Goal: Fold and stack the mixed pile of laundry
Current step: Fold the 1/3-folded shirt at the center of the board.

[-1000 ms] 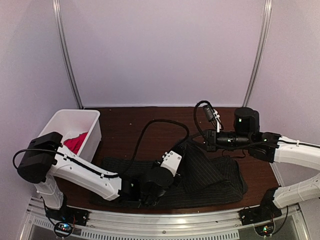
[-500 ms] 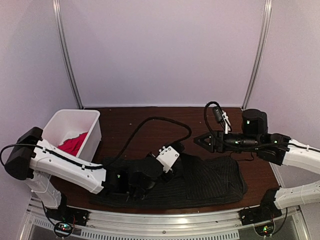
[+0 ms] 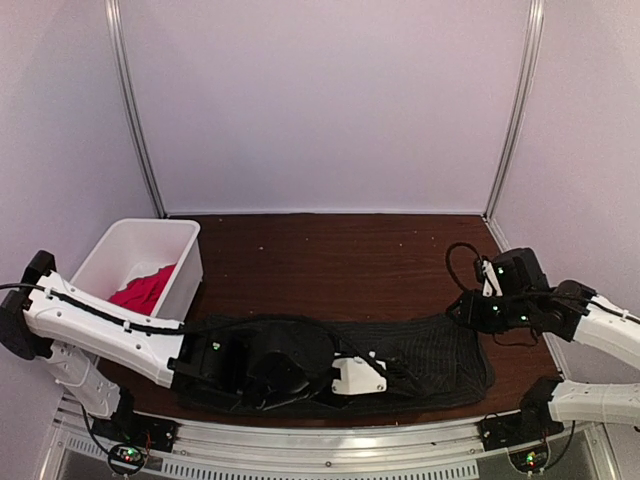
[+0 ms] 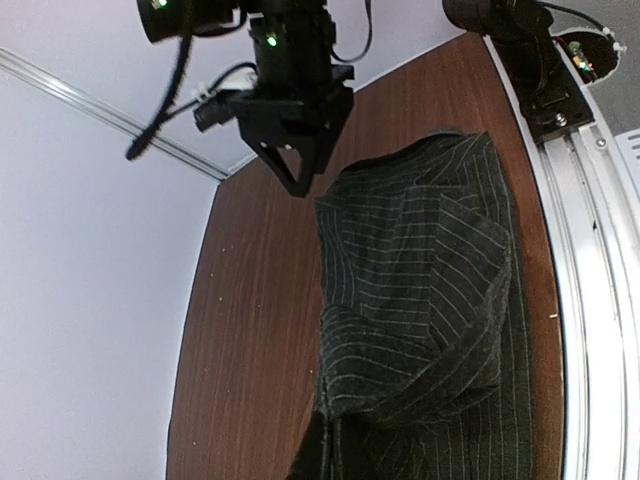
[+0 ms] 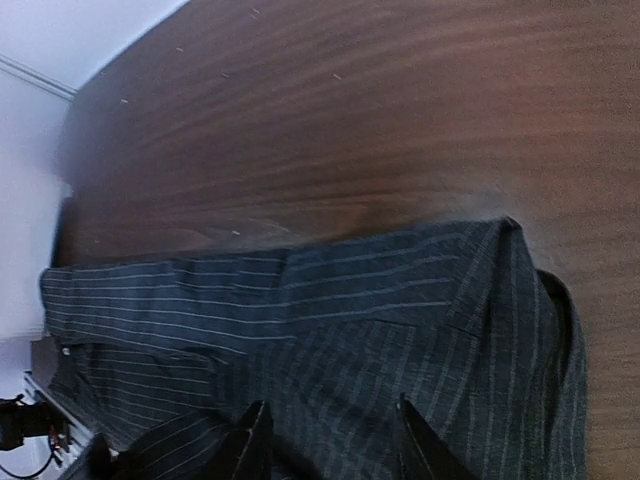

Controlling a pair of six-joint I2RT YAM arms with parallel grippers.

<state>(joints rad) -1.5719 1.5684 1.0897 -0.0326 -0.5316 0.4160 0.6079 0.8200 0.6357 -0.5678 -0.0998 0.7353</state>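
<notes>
Occlusion: you get only a glimpse of the left gripper's (image 3: 395, 376) fingertips, at the bottom edge of the left wrist view, and from above the left arm lies over the left half of the pinstriped shirt (image 3: 440, 345). Its collar and buttons can't be made out.
Shirt: dark charcoal with thin pale stripes, spread along the near edge of the table (image 3: 330, 260), rumpled, with raised folds at the right end.
Red T-shirt (image 3: 145, 285): you'll find it crumpled inside the white bin (image 3: 120, 235), at the table's left.
Left gripper: closed, well above the table; the cloth bunches into a pinch at it.
Right gripper (image 5: 335, 440): fingers partly apart, nothing between them, above the shirt's right end.
</notes>
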